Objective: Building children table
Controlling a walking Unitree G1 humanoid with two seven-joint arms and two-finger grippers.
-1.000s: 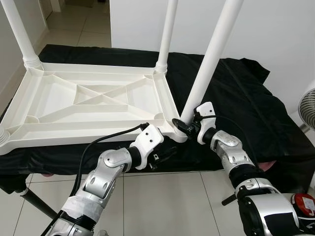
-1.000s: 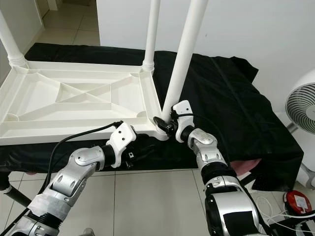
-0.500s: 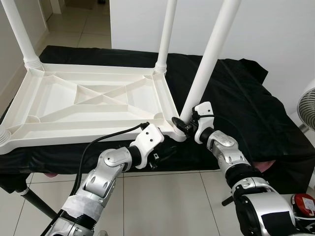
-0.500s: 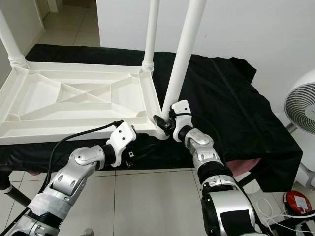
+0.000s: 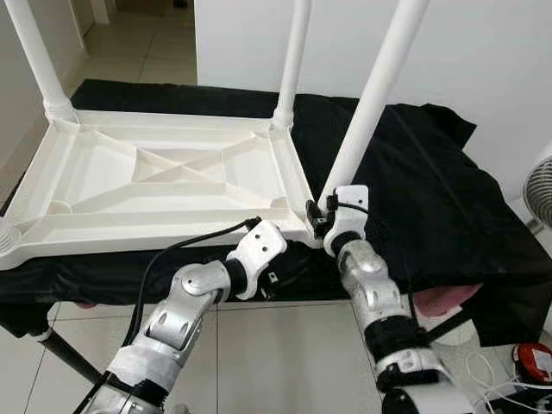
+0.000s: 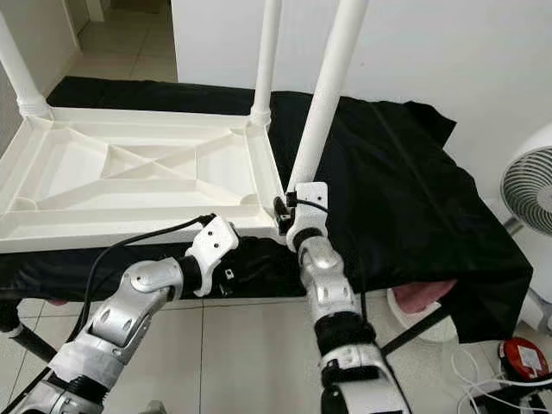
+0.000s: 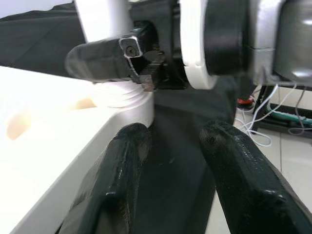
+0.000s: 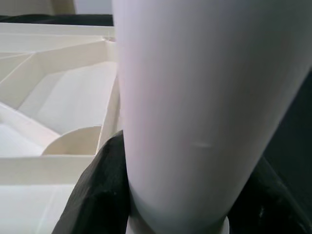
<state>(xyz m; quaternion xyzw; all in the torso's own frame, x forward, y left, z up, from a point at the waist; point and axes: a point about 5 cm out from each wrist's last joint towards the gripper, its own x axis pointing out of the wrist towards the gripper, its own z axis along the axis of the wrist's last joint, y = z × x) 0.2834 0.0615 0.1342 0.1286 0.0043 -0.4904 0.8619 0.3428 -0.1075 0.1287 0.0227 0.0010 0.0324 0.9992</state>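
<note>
Three white legs already stood up from the overturned child's table, which lay top-down on a black cloth spread over a low desk, and the one that mattered was the near-right leg at the corner closest to the robot. Over the last second the right arm had swung round from a reach out at the side to a line nearly straight up from below, its forearm turned with it, while the right claw stayed clamped on the base of that leg just above the corner socket; the right wrist view showed black fingers pressed on either side of the white tube. That twist read to me as a turn of the leg into its socket, so the fourth corner seemed nearly done, though whether the leg was fully seated could not be told. The left claw hung just under the table's rim beside the same corner, fingers parted and holding nothing, with the tabletop edge close against one finger. Around the work, a white wall stood close behind the legs, a fan sat off to the right, a red object and white cables lay on the tiled floor, and something pink peeped from under the cloth. Smallest hazard: the left arm's black cable draped near the rim.
</note>
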